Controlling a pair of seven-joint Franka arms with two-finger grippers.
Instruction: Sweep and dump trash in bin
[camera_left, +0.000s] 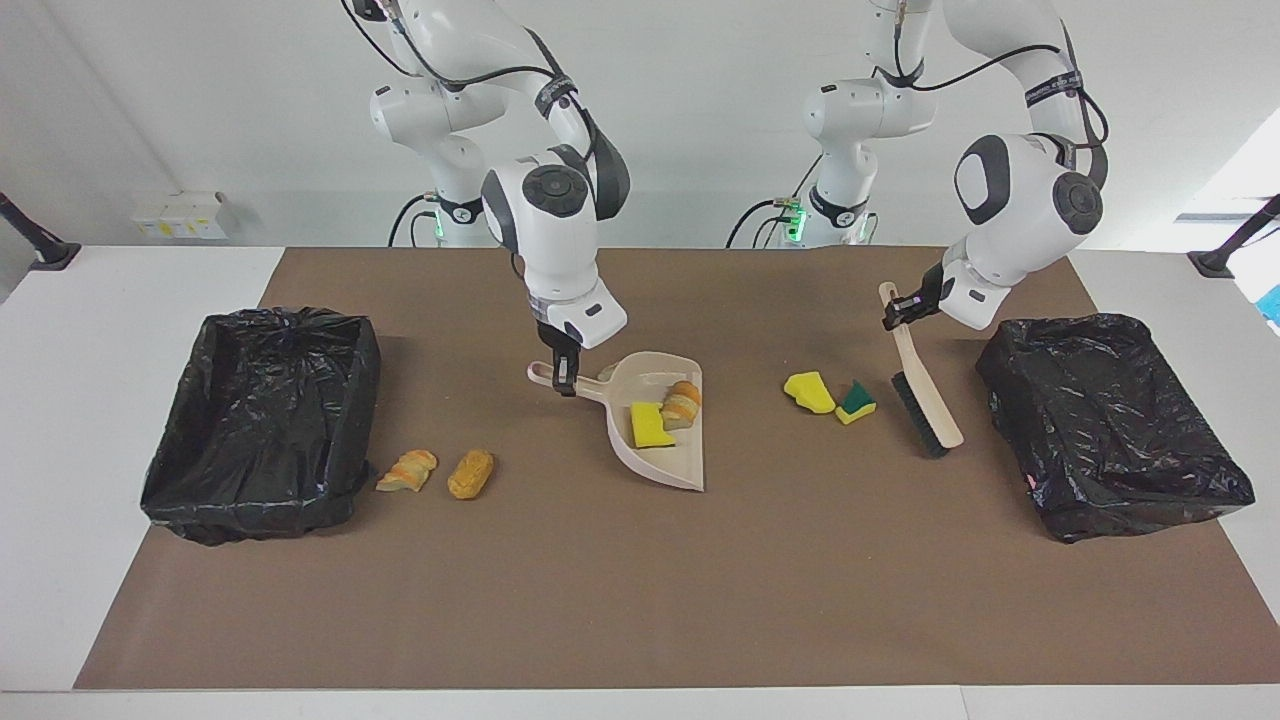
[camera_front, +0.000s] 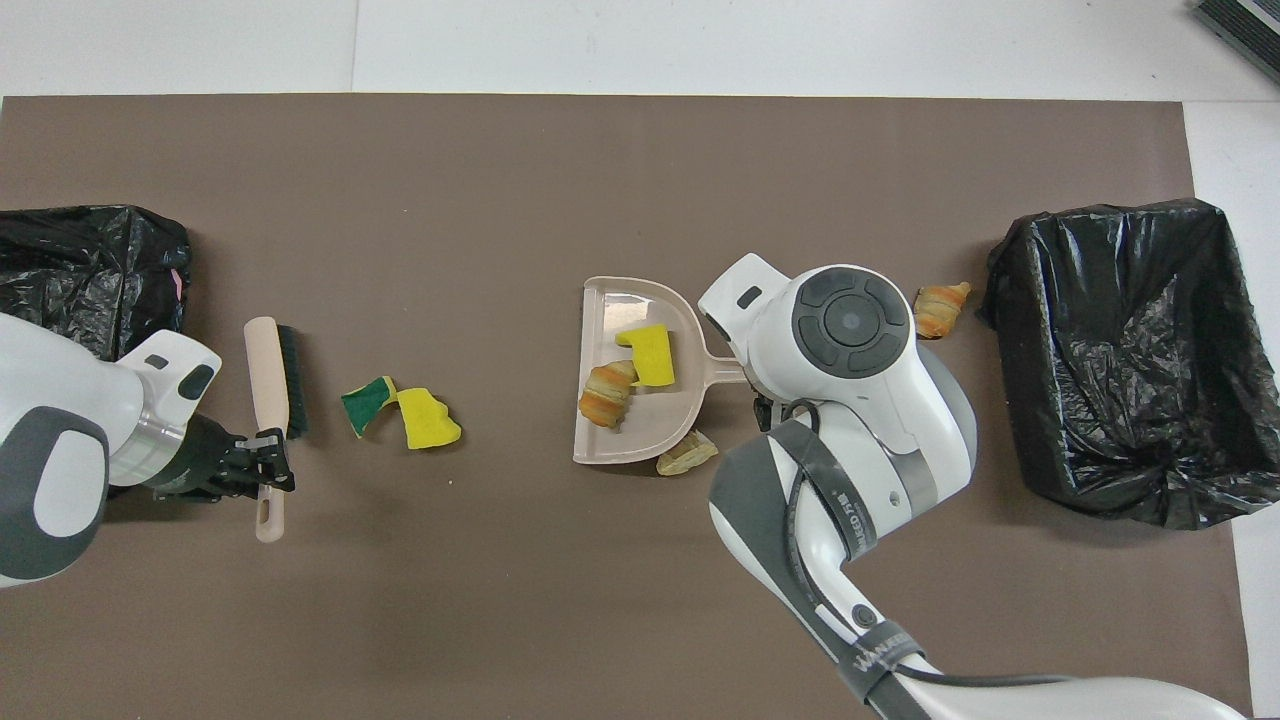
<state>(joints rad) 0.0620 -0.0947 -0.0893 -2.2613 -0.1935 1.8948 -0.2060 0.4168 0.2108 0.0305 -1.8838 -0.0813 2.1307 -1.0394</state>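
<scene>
My right gripper (camera_left: 564, 377) is shut on the handle of the beige dustpan (camera_left: 668, 464), which rests on the mat. In the pan lie a yellow sponge piece (camera_front: 650, 355) and a bread-like chunk (camera_front: 605, 392). My left gripper (camera_left: 897, 309) is shut on the beige-handled brush (camera_left: 925, 400), held tilted with its bristle end low over the mat. Two sponge scraps, one yellow (camera_left: 810, 392) and one green-backed (camera_left: 856, 401), lie between brush and dustpan. Two bread chunks (camera_left: 408, 470) (camera_left: 471, 473) lie beside the bin (camera_left: 260, 420) at the right arm's end. Another chunk (camera_front: 686, 455) lies against the pan's robot-side edge.
A second black-lined bin (camera_left: 1110, 425) stands at the left arm's end of the table, close beside the brush. All of this sits on a brown mat (camera_left: 640, 600). In the overhead view the right arm (camera_front: 850, 330) covers its own gripper and one bread chunk.
</scene>
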